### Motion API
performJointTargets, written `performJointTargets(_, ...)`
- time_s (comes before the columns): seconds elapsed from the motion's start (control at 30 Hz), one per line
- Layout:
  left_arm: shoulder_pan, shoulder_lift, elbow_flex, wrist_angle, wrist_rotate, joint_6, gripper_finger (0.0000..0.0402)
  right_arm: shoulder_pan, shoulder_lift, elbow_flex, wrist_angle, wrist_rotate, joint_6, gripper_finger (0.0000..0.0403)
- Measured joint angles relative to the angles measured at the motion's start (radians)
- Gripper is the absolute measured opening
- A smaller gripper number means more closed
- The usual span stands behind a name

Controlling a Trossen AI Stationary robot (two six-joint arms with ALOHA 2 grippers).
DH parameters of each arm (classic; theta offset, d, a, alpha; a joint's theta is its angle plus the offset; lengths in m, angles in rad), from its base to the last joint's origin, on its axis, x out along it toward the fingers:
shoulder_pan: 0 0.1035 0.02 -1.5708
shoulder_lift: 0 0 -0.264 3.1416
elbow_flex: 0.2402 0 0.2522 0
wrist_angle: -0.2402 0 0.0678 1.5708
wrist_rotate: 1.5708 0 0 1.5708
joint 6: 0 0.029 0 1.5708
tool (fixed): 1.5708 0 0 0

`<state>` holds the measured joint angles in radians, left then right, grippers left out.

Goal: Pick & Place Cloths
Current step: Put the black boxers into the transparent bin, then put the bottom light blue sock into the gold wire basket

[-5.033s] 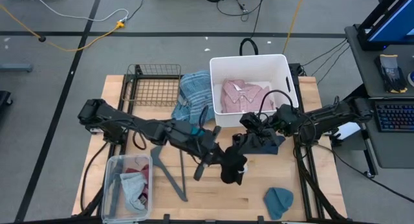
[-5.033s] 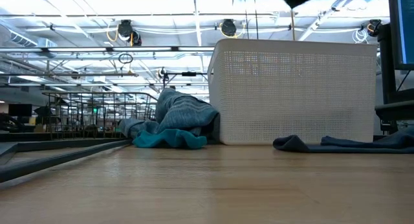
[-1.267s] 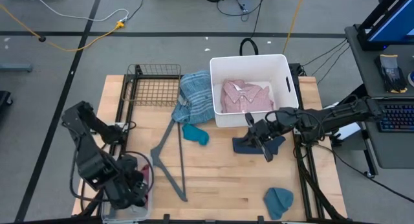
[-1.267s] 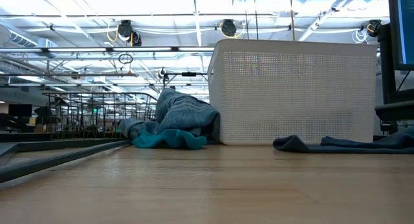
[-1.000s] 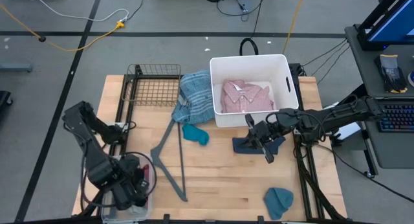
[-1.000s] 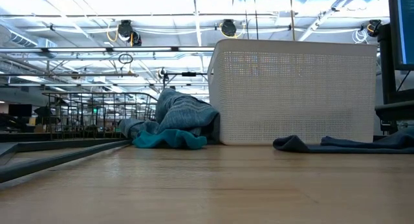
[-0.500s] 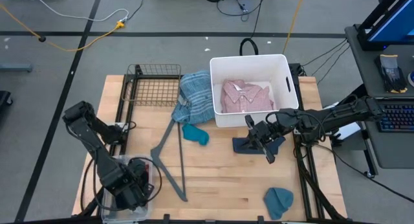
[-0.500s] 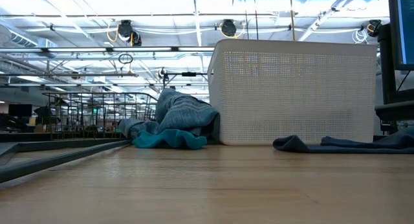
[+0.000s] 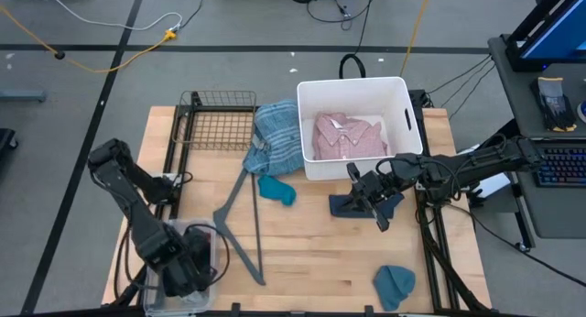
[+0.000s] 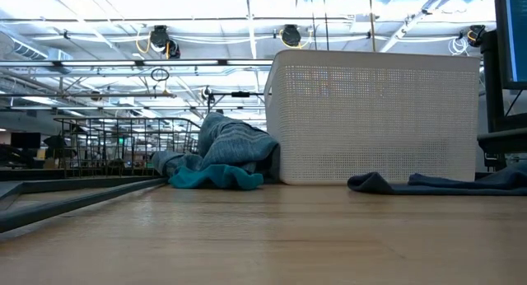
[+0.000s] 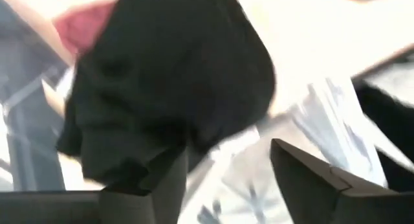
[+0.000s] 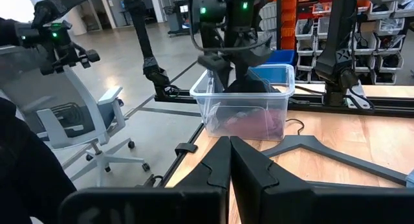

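A black beanie (image 11: 168, 81) is being let go over the clear bin (image 12: 242, 104) at the table's 7 o'clock, released by the opening left gripper (image 9: 188, 262) for stowing with the maroon piece (image 12: 249, 125), while the right gripper (image 12: 228, 162), fingers closed and empty, is being held beside the navy piece (image 9: 352, 205) at 3 o'clock.

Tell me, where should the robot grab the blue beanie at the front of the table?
Probably from straight above, pinching the middle of the blue beanie. It lies flat and alone on the bare table, so nothing blocks a downward reach. The right tool, hovering by the navy cloth, looks nearest; the left tool is over the clear bin.
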<state>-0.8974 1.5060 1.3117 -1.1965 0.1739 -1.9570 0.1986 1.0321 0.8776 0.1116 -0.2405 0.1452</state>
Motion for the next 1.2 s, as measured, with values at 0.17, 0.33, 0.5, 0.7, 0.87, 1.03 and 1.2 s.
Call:
performJointTargets(0.17,-0.002,-0.091,0.001,0.037,0.037,-0.057,0.0253,0.000,0.000,0.000,0.000,0.000,0.000,0.0001)
performJointTargets(0.33,-0.001,-0.184,0.001,0.048,0.027,-0.103,0.0255,0.000,0.000,0.000,0.000,0.000,0.000,0.0002)
performJointTargets(0.5,-0.001,-0.263,0.001,0.058,0.027,-0.126,0.0255,0.000,0.000,0.000,0.000,0.000,0.000,0.0001)
performJointTargets(0.7,-0.001,-0.335,0.001,0.088,-0.157,-0.137,0.0255,0.000,0.000,0.000,0.000,0.000,0.000,0.0003)
performJointTargets(0.87,0.006,-0.357,0.001,0.196,-0.537,0.056,0.0255,0.000,0.000,0.000,0.000,0.000,0.000,0.0004)
performJointTargets(1.03,0.045,-0.357,0.001,0.433,-0.814,0.422,0.0255,-0.001,0.000,0.000,0.004,0.000,0.032,0.0004)
performJointTargets(1.2,0.118,-0.346,0.001,0.675,-0.956,0.889,0.0255,0.000,0.000,0.000,0.008,0.000,0.025,0.0004)
